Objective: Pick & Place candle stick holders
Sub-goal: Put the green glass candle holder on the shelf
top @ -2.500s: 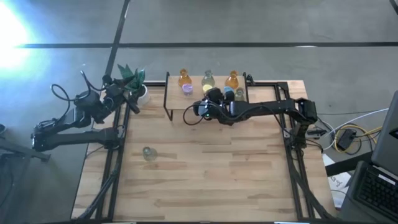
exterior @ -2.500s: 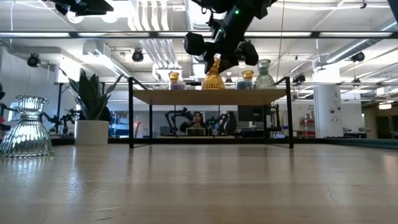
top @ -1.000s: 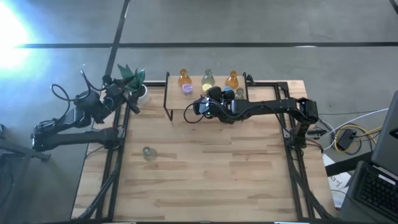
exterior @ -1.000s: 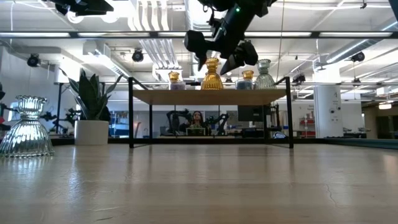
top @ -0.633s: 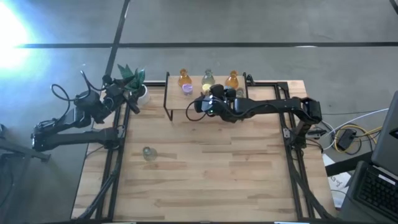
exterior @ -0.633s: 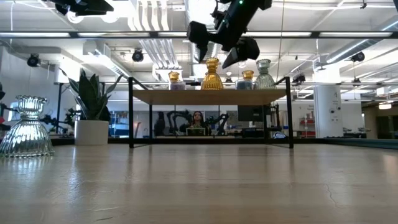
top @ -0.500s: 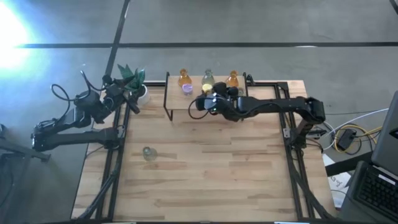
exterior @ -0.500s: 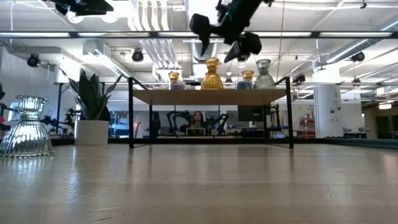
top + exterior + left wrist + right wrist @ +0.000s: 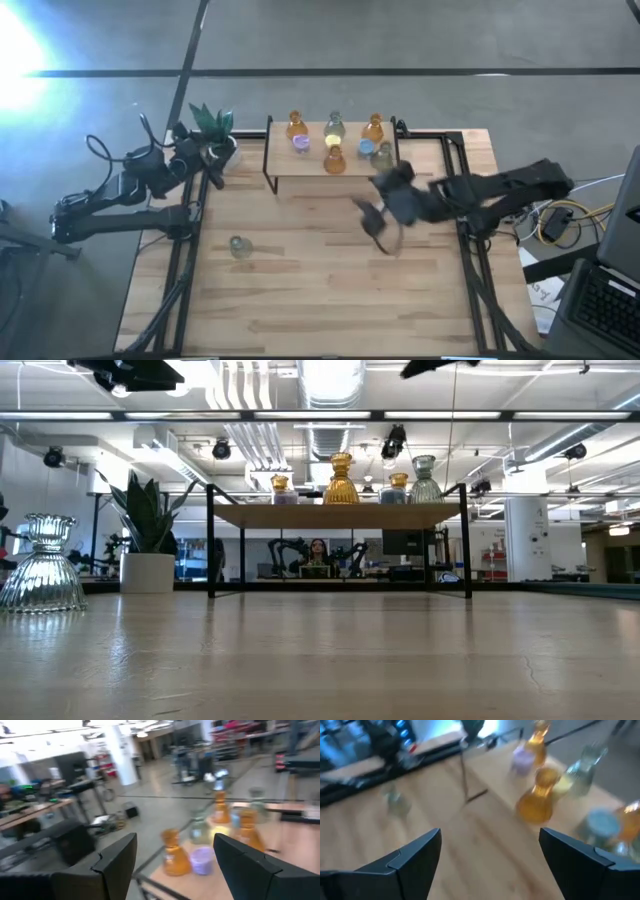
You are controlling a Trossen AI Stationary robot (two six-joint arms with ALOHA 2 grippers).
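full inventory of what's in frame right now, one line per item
amber holders: three, amber, on the shelf
grey-green holders: two, grey-green, on the shelf
purple holder: one, purple, on the shelf, left part
blue holder: one, blue, on the shelf, right part
clear holder: one, clear glass, alone on the table, left side
shelf: one, wood top on black frame, table's far edge
potted plant: one, green, left of the shelf
table: one, light wood
left gripper: dark, open, empty, by the plant
right gripper: dark, open, empty, over the table in front of the shelf
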